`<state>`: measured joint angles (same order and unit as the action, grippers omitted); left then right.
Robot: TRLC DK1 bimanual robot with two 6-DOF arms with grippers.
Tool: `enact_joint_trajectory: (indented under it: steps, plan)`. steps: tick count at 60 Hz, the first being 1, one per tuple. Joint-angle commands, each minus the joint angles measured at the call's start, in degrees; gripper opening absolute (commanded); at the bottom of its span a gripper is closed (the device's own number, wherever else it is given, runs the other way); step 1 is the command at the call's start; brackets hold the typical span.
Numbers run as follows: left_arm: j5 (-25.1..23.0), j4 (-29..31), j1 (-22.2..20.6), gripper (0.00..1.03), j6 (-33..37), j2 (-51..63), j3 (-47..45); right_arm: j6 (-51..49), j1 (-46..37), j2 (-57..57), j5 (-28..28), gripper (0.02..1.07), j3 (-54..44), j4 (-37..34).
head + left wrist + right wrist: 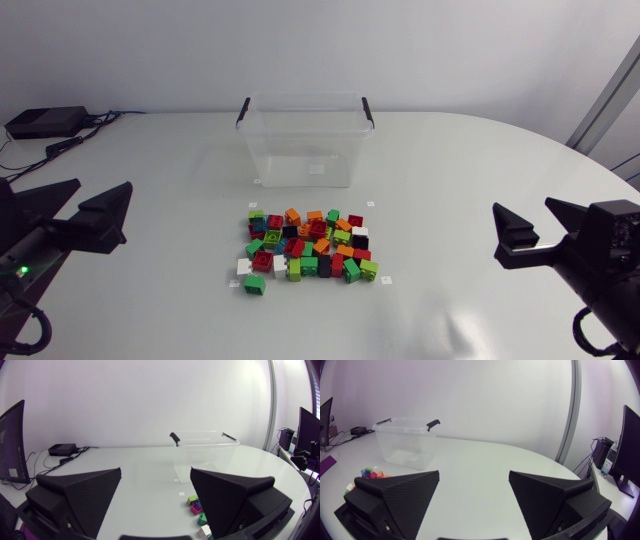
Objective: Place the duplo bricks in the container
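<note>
A heap of several duplo bricks (307,245) in red, green, orange, black and white lies in the middle of the table. Behind it stands the clear plastic container (305,140) with black handles, nothing inside it. My left gripper (85,208) hovers open at the left edge, well apart from the heap. My right gripper (530,222) hovers open at the right edge, also far from the bricks. In the left wrist view the container (205,455) is ahead and a few bricks (197,510) show beside the right finger. The right wrist view has the container (405,442) and bricks (367,474) at its left.
A black box with cables (45,122) sits at the table's far left corner. Small white markers (370,204) lie around the heap. The white table (450,180) stretches wide on both sides of the bricks.
</note>
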<state>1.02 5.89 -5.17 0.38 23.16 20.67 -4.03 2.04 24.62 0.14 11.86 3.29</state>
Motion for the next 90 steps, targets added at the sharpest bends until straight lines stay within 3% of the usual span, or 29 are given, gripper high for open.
enact_joint_trajectory:
  steps: [1, 16, 37, 45, 54, 62, 76, 85, 90]
  plan:
    - [0.7, 0.6, -1.2, 0.96, -1.6, 4.3, 3.3, 1.5, 0.8, 3.5, 0.6, 1.03, 2.4, 1.3]
    - [2.1, 4.0, -7.8, 0.93, -1.3, 16.8, 9.9, 3.1, 2.0, 11.8, 0.6, 1.03, 4.2, 1.8]
    - [1.4, 8.0, -9.2, 0.93, 0.2, 36.7, 16.9, 4.1, 2.7, 22.7, -0.2, 1.03, 6.9, 1.4]
    - [-2.3, 10.1, -8.9, 0.93, 5.2, 43.5, 20.0, 4.2, 2.9, 26.3, -1.9, 1.03, 7.9, 0.2]
    - [-2.5, 10.2, -9.0, 0.93, 17.3, 50.4, 21.9, 4.1, 3.0, 30.0, -3.7, 1.03, 9.7, -3.8]
    - [-3.2, 10.4, -8.6, 0.93, 21.7, 55.7, 22.7, 2.1, 4.8, 30.4, -3.4, 1.03, 11.2, -8.8]
    - [-11.0, 11.7, -7.1, 0.93, 33.6, 59.1, 21.6, -0.3, 6.3, 32.1, -3.7, 1.02, 12.5, -12.4]
    - [-16.5, 11.8, -4.9, 0.93, 42.7, 60.0, 19.9, -8.0, 6.3, 35.1, -5.1, 1.02, 13.9, -13.6]
    - [-19.2, 12.0, -4.0, 0.93, 47.7, 60.0, 19.1, -15.2, 6.6, 38.8, -5.1, 1.02, 16.4, -17.7]
